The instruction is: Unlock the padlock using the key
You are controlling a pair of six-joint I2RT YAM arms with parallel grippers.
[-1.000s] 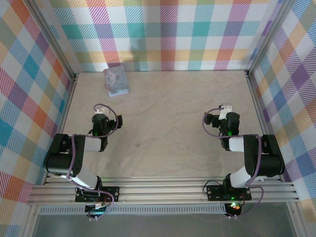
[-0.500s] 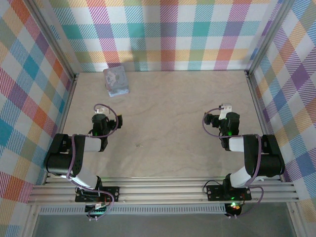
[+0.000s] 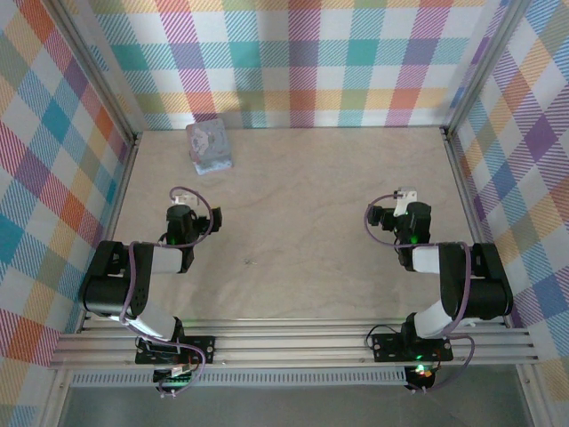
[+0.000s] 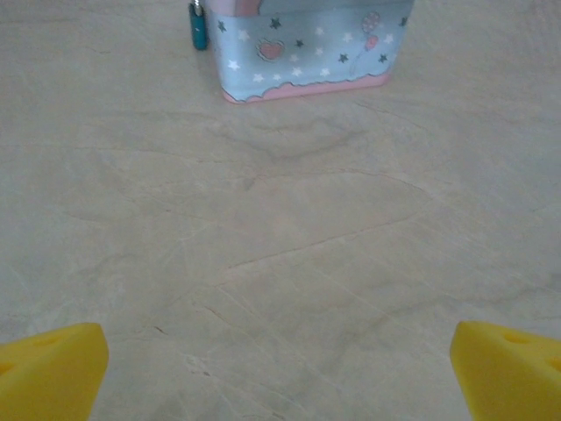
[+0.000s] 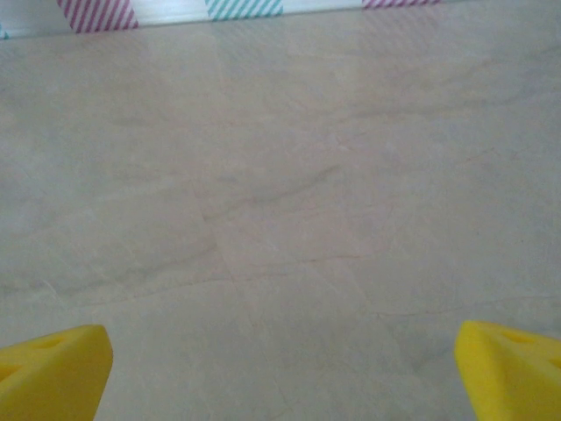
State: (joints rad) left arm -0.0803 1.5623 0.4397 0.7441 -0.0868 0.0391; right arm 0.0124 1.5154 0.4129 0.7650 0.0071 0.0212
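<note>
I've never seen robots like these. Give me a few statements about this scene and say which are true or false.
The pastel blue star-patterned tin box sits near the marble-patterned table's far left corner. True.
The left pincer grips that box. False: it is open, empty, short of it.
A tiny dark bluish padlock stands by the box's side. True.
The right pincer is shut. False: it is wide open over bare table top.
</note>
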